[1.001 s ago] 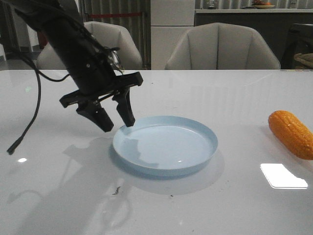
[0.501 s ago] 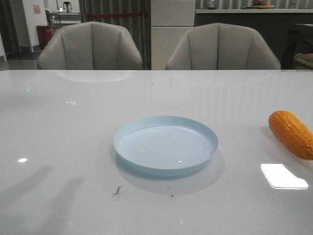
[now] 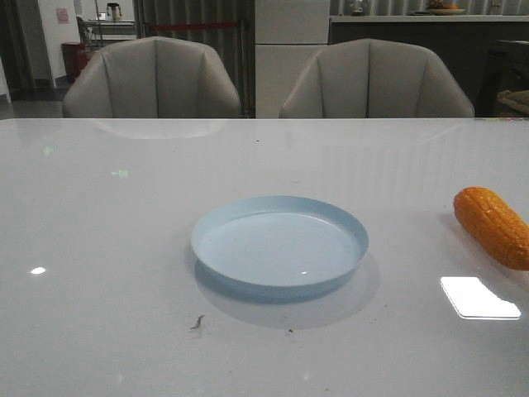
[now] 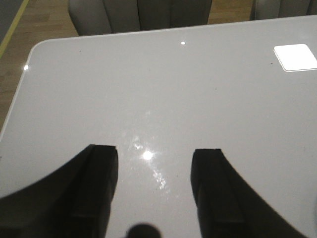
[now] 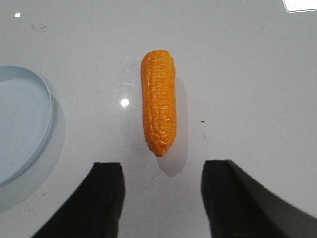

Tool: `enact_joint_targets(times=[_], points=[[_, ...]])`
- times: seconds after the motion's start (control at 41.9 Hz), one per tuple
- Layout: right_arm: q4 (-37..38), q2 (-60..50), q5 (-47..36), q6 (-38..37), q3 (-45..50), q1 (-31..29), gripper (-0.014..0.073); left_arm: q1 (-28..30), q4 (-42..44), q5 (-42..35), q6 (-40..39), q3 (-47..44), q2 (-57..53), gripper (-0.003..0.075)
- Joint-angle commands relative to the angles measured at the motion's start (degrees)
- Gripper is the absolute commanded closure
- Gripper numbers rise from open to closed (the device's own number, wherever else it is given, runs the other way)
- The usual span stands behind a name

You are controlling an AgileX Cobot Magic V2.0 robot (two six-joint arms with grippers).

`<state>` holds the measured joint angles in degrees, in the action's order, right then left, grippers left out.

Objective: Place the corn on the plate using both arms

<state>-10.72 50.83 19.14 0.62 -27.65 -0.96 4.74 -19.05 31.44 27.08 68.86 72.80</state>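
We find the corn (image 3: 494,226) lying on its side at the right edge of the front frame, on the bare white desk (image 3: 124,215), well apart from the plate (image 3: 279,246), which sits empty just below the centre. Neither arm shows in that frame.

In the right wrist frame the corn (image 5: 159,100) runs lengthwise through the middle, one blunt tip pointing down toward the gap of our right hand (image 5: 162,198). That hand's two dark fingers (image 5: 106,198) stand apart with only desk between them, short of the cob and not touching it. The pale rim of the plate (image 5: 47,106) curves in at the left edge of this frame.

In the left wrist frame our left hand (image 4: 154,191) is likewise spread, hanging over empty desk with a chair back (image 4: 138,12) along the top; neither corn nor plate shows there.

We judge the cob to be stiff, light and hollow-looking plastic. Its gloss suggests a slippery skin, though the bumpy kernel rows should give the pads some bite. Being round, it may roll if nudged from one side. We would take it across the thick middle, fingers on either flank, rather than at a tapered end where it could squirt out. The plate looks light too and may slide if bumped.
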Motion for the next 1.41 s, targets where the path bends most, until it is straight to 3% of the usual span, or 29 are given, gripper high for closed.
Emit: enact_joint_targets(times=[0.0,0.167,0.31,0.596,1.073,1.383], points=[[-0.4,-0.4,-3.9,0.4,-2.1,-0.3,0.0126,-1.5,-1.5,-12.5,0.9,-11.8,-8.2,0.0313],[-0.4,-0.4,-2.1,0.4,-2.1,-0.3,0.0126,-5.5,-1.5,-22.7,2.2,-31.7,-19.1,0.0313],[2.0,-0.4,-3.6,0.4,-2.3,-0.3,0.0125,-9.7,-1.6,-23.7,2.2,-38.5,-25.5,0.0313],[6.3,7.5,-3.2,0.4,-10.4,-0.3,0.0004,-12.6,-8.6,-23.3,2.2,-39.4,-28.9,0.0313],[6.2,41.0,12.7,0.4,-40.3,-0.2,0.0003,-12.6,-9.2,-21.0,2.2,-39.4,-28.9,0.0313],[0.9,52.9,17.5,0.4,-45.6,-0.2,0.0003,-12.6,-9.2,-19.8,2.2,-39.4,-28.9,0.0313]])
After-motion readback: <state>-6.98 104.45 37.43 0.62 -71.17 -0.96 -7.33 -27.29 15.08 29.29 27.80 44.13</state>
